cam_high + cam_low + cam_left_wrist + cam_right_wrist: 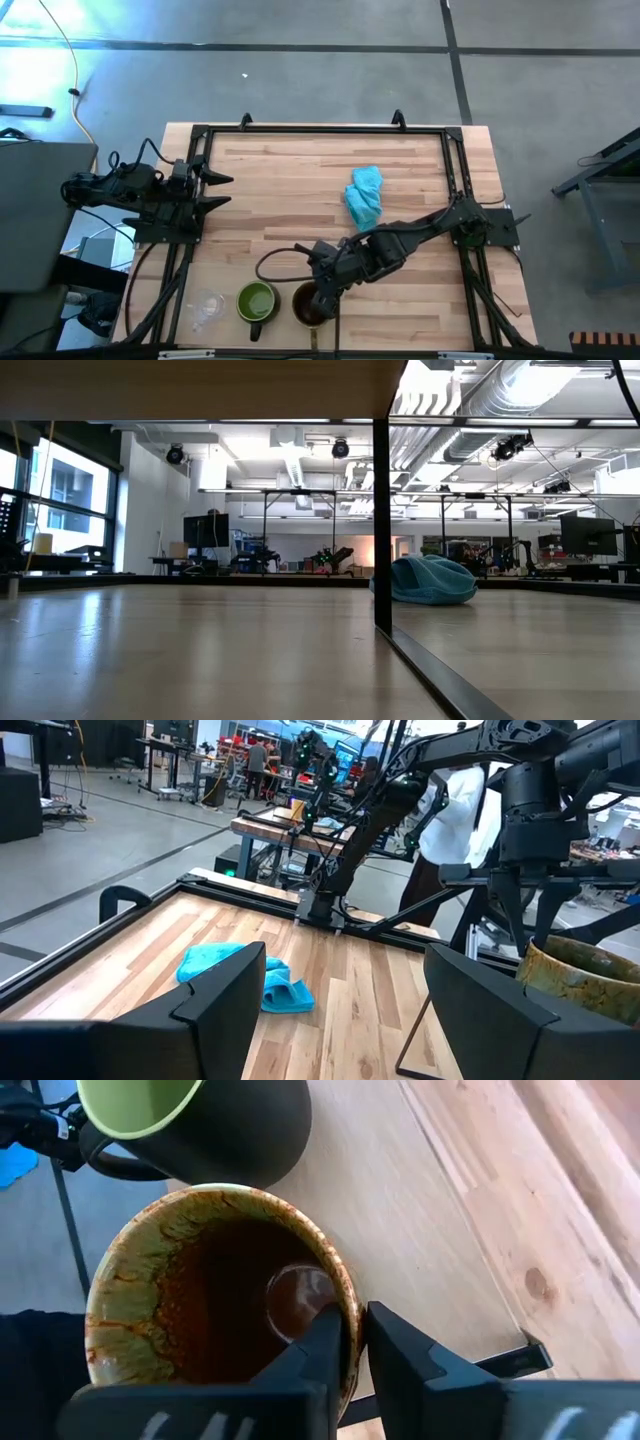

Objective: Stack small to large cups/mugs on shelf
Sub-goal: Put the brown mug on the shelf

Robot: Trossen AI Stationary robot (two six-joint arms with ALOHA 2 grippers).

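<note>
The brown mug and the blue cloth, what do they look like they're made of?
The brown mug, its rim pinched by the right gripper, looks like glazed ceramic: glossy, with mottled green-brown streaks inside. The blue cloth looks like soft fabric, perhaps microfibre, judging by its crumpled, matte folds.

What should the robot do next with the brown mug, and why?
Probably lift the brown mug a little. The right gripper already pinches its rim, one jaw inside and one outside, so it looks held. The green mug sits close beside it, so rising straight up should avoid a bump. The left gripper waits open at the table's left end.
</note>
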